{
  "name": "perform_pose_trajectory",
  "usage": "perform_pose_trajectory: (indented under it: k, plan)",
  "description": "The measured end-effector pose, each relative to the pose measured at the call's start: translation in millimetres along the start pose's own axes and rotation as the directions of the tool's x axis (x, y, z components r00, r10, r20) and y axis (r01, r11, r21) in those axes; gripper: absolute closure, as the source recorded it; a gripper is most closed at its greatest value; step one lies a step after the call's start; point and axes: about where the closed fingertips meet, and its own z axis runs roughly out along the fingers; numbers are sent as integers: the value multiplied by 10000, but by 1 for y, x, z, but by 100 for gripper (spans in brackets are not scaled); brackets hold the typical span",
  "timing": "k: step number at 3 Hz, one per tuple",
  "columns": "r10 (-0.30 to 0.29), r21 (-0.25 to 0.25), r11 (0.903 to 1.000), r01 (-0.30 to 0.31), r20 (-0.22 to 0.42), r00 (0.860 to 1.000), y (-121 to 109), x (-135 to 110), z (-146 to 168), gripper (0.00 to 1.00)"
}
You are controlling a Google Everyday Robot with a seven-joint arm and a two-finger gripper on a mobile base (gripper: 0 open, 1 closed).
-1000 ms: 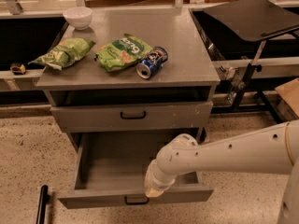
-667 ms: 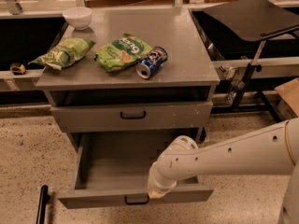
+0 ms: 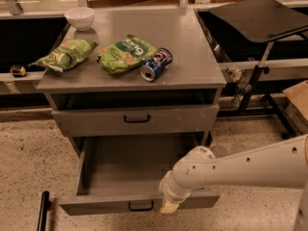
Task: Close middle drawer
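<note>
Camera view: middle drawer (image 3: 130, 170) stands pulled well out toward the near side, low in the grey cabinet (image 3: 192, 61). Gripper (image 3: 168, 206) sits at the drawer's front panel, just right of the black loop handle (image 3: 141, 206), on a white arm (image 3: 240, 170) entering from the right; whether it is wide or narrow cannot be told. Upper drawer (image 3: 137, 121) is shut. On the cabinet top lie a left green bag (image 3: 65, 54), a right green bag (image 3: 126, 53), a blue can (image 3: 156, 64) on its side, and a white bowl (image 3: 80, 17) at the far left corner.

Middle drawer (image 3: 122, 172) matt grey, smooth tray; gripper (image 3: 168, 207) at its front panel cream plastic, semi-glossy; can (image 3: 156, 64) shiny metal
</note>
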Motion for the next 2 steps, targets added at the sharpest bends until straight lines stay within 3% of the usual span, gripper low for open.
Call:
perform_pose_trajectory:
  k: [2]
  plan:
    - [-31,-153,9999,39,542,9985,10,4,-6,96]
